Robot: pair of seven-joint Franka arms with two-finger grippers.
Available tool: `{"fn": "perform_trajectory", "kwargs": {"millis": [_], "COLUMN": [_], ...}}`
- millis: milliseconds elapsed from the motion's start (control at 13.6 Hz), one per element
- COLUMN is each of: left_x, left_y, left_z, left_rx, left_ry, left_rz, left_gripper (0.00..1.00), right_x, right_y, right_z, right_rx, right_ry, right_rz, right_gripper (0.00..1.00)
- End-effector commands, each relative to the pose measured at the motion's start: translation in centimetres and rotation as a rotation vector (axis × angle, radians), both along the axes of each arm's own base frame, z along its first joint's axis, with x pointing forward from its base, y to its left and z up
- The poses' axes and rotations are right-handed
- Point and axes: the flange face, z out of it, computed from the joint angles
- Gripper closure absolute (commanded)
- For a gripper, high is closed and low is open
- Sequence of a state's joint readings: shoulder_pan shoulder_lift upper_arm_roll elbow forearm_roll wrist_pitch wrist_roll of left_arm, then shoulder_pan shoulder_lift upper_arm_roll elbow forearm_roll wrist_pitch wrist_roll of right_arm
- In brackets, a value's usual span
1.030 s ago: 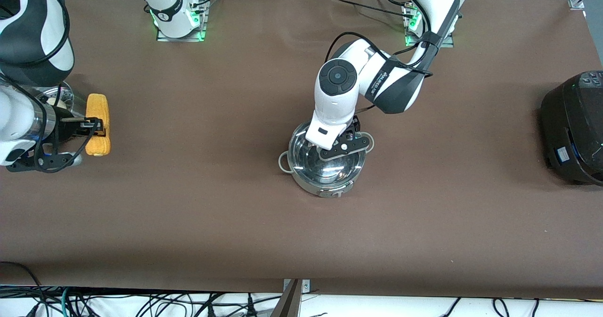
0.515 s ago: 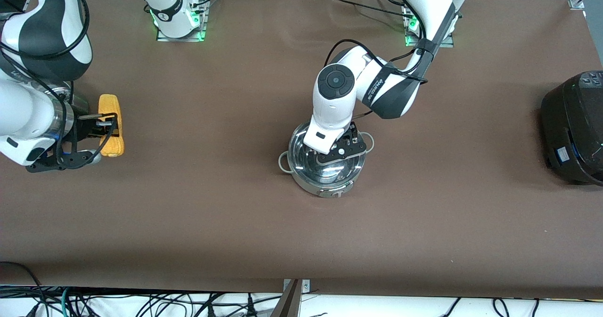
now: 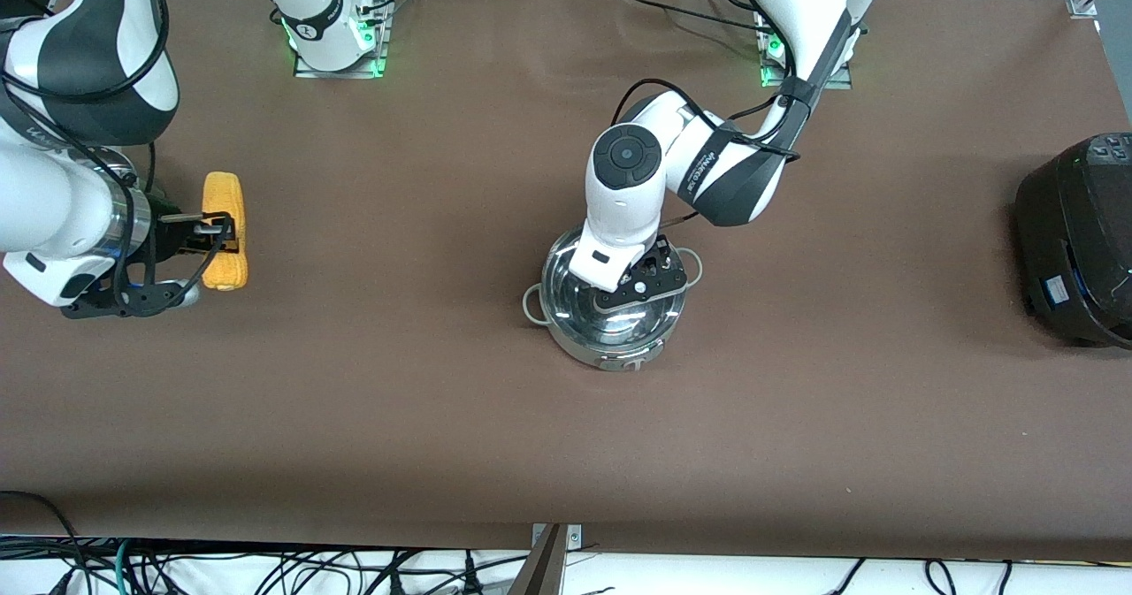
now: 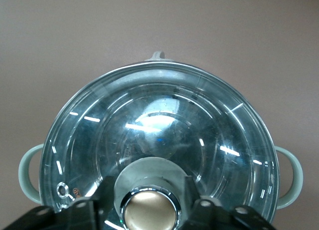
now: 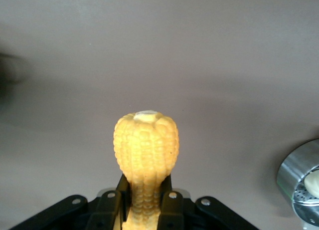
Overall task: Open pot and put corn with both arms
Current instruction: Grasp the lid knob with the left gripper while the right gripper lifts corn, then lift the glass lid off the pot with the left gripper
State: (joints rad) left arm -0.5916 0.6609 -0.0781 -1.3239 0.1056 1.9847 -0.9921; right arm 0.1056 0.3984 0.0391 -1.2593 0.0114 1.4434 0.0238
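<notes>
1. Pot [image 3: 610, 312]: stands near the middle of the table [image 3: 442, 400], its glass lid [image 4: 159, 135] on and closed; two loop handles stick out at the sides.
2. Knob [image 4: 149, 210]: sits at the lid's centre, directly under the left gripper [image 3: 638, 284]. In the left wrist view the gripper's black fingers [image 4: 92, 210] stand on either side of the knob, touching or nearly so; whether they are clamped on it cannot be told.
3. Corn [image 3: 224, 232]: is held in the air over the table toward the right arm's end, well apart from the pot. The right gripper [image 3: 208, 232] is clenched across the cob's middle, so both ends stick out past the fingers.
4. Long axis: in the front view the cob runs from near camera to far, crosswise to the line from corn to pot.
5. Key relation: the lid is between the corn and the pot's inside. The left arm is at the pot; the right arm, with the corn, is the farther one.
6. Judgement: the lid must lift straight up off the rim and clear to one side before the corn can come over the opening.
7. Steamer bowl [image 5: 301, 182]: shows in part in the right wrist view, with something pale in it.
</notes>
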Motion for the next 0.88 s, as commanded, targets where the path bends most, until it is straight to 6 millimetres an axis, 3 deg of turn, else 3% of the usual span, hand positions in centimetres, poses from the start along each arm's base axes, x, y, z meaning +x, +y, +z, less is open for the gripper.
{"fn": "perform_trajectory", "kwargs": {"millis": [0,221,515,736,810], "left_x": [0.4,0.5,0.2,0.8,1.3], "left_y": [-0.4,-0.3,0.5,2.0,3.5], "left_z": [0.2,0.7,2.3,5.3,6.3], "left_rx": [0.006,0.002,0.011,-0.029,-0.043], "left_ry": [-0.021,-0.023,0.018,0.024,0.04], "left_rz": [-0.007,-0.004,0.012,0.009,0.003], "left_gripper": [0.53,0.98,1.0,1.0,1.0], "right_x": [0.0,-0.1,-0.4,-1.1,-1.3], "right_y": [0.8,1.2,3.5,6.9,8.0], "right_z": [0.8,0.8,0.9,0.9,1.0], "right_rx": [0.012,0.013,-0.001,-0.012,-0.011], "right_ry": [0.005,0.005,0.002,-0.005,-0.01], "right_rz": [-0.016,-0.01,-0.041,-0.064,-0.075], "right_gripper": [0.94,0.94,0.94,0.94,0.94]}}
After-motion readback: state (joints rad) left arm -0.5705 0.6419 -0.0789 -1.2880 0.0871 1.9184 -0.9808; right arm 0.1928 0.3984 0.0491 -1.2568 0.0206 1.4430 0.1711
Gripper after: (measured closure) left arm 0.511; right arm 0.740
